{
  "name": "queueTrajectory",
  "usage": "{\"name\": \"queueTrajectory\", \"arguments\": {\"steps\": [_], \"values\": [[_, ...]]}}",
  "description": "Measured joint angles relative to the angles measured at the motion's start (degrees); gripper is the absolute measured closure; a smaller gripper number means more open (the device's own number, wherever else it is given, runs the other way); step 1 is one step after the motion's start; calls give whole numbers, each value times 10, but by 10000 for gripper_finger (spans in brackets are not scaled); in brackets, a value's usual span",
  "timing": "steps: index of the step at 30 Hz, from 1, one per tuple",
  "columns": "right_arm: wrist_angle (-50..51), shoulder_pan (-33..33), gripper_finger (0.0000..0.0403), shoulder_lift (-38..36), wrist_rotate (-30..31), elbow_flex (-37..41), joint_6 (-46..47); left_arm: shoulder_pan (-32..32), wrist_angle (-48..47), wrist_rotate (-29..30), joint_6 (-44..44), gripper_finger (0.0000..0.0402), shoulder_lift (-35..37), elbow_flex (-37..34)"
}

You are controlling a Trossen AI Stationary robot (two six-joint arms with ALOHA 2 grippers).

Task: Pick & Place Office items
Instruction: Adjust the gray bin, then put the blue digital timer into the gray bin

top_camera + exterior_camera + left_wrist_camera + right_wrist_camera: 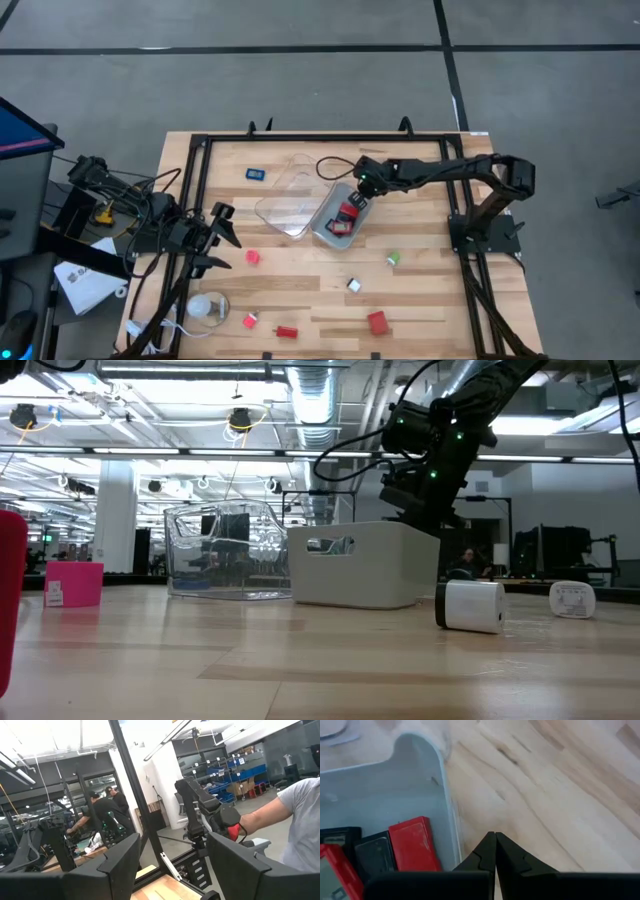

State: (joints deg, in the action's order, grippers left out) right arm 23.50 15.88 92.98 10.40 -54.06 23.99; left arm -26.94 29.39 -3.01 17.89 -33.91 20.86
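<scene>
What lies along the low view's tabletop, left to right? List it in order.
Red piece at the edge → pink block → clear tray → whitish bin → white cylinder-shaped piece → small white piece.

Both arms are dark, almost black, built of slim jointed links on square black bases. The right arm (pixel 470 168) carries small green lights near its wrist and a looping black cable. The left arm (pixel 150 230) trails a tangle of black wires; its fingers (pixel 120 857) are broad, matte black wedges.
</scene>
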Motion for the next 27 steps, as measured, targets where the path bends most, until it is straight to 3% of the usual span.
{"name": "queueTrajectory", "arguments": {"steps": [22,27], "values": [[-49,-15,403,0,-28,-1,-1,0,0,0,0,175,0,0],[-33,2,403,-14,41,-1,-7,0,0,0,0,175,0,0]]}}
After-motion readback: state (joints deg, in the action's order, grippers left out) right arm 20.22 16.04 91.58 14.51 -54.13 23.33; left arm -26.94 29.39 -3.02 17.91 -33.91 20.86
